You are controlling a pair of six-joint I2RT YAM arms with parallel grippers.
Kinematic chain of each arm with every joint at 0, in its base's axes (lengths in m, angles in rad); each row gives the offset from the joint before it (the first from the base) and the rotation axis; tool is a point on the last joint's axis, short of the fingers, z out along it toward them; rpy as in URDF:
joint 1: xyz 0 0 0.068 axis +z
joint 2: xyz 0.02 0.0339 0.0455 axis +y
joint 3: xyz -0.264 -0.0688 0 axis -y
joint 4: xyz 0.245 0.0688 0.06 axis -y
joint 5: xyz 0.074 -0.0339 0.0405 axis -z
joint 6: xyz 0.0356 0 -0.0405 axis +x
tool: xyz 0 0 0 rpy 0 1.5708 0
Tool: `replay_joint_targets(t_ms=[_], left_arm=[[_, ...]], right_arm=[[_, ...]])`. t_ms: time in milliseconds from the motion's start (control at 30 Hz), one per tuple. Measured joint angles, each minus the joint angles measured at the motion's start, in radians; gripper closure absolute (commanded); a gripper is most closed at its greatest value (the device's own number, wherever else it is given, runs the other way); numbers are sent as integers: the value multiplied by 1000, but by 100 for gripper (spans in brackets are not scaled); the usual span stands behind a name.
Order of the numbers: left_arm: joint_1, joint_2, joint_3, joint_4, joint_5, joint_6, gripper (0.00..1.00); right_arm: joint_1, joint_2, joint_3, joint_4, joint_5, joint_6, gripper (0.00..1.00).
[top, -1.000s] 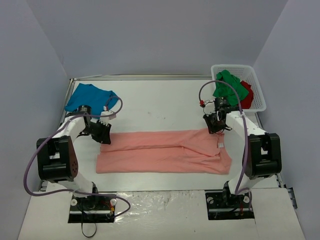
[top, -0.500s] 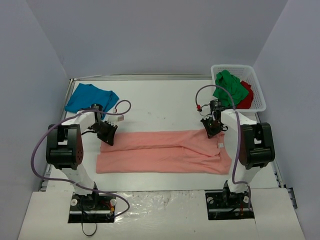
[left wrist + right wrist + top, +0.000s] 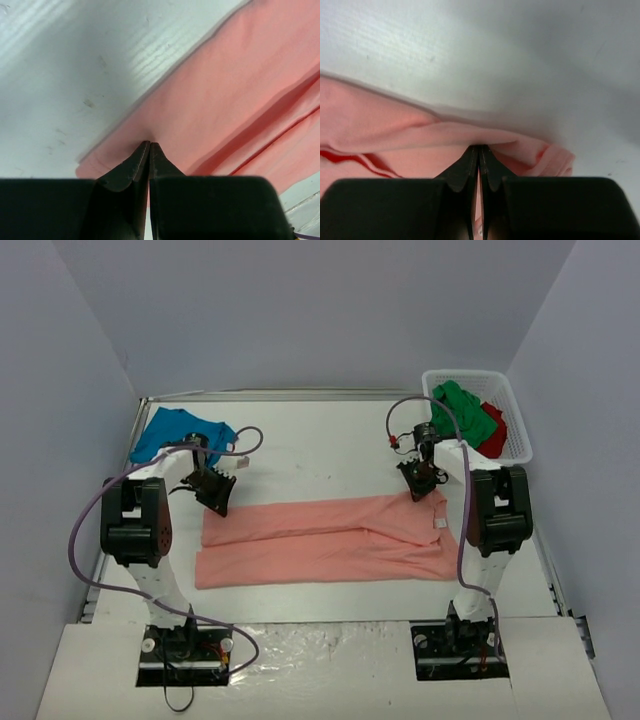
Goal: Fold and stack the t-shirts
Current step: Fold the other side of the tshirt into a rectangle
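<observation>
The salmon-pink t-shirt (image 3: 320, 540) lies as a long folded band across the table's middle. My left gripper (image 3: 216, 498) is shut on its far left edge; the left wrist view shows the cloth (image 3: 215, 105) pinched at the fingertips (image 3: 142, 155). My right gripper (image 3: 420, 488) is shut on its far right edge; the right wrist view shows a cloth fold (image 3: 445, 132) caught at the tips (image 3: 479, 150). The teal-blue t-shirt (image 3: 175, 433) lies at the far left. Green (image 3: 462, 415) and red (image 3: 494, 428) t-shirts sit in the basket.
A white mesh basket (image 3: 517, 405) stands at the far right corner. Grey walls enclose the white table (image 3: 320, 445) on three sides. Purple cables loop from both arms.
Both grippers have moved toward the far side, pulling the pink t-shirt's far edge with them; the band has shifted slightly away from the arms' bases.
</observation>
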Motion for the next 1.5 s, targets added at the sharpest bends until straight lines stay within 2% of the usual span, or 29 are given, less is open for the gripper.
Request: replay_joint_targets(t_ms=[233,800,1233,1500], left_arm=[[0,74,84,-10,-7,-11,98],[0,66,70,-50,-10,-11,98],[5,229,276,-178,-7,-63,98],[6,277,367,-180,-40,-94,97]], right_arm=[[0,96,140,-26,1,-5,100],[0,108,145,-31,-6,-13,100],[1,177,253,-75,-6,-11,100],[3,246,367,-82,-9,-10,100]])
